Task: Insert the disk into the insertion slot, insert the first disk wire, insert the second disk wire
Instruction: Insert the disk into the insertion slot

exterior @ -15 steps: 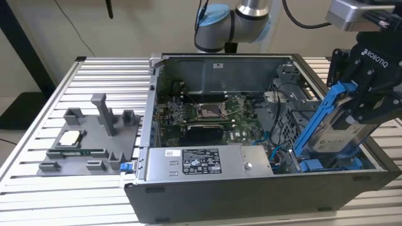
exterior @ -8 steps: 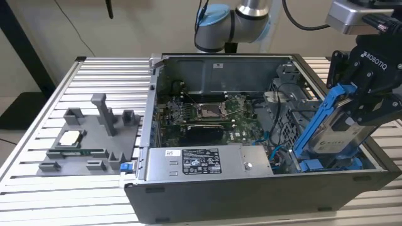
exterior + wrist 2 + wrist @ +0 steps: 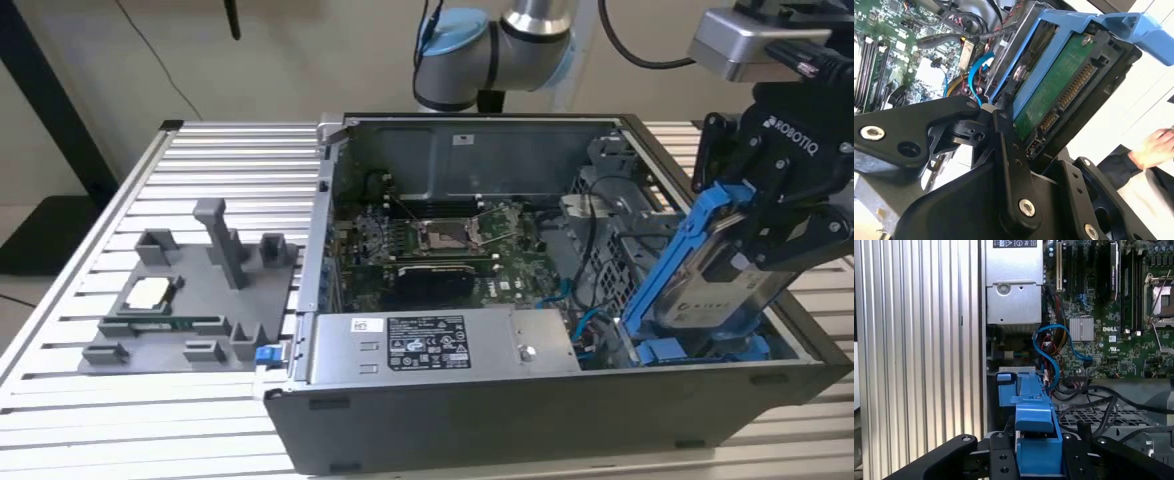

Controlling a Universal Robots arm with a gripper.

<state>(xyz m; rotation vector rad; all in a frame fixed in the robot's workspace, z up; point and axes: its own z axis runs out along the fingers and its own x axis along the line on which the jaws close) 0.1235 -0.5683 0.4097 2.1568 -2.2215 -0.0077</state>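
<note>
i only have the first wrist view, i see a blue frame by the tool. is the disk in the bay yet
observer: No. In the exterior view the flat silver disk in its bright blue plastic frame stands tilted in the black tool, with its lower end near the dark-grey metal drive bay with blue clips.
operator: anyone near the rig
observer: Yes. The second wrist view has a person's hand past the held disk.

blue-framed silver disk (image 3: 714, 295), black pincer (image 3: 778, 225)
</note>
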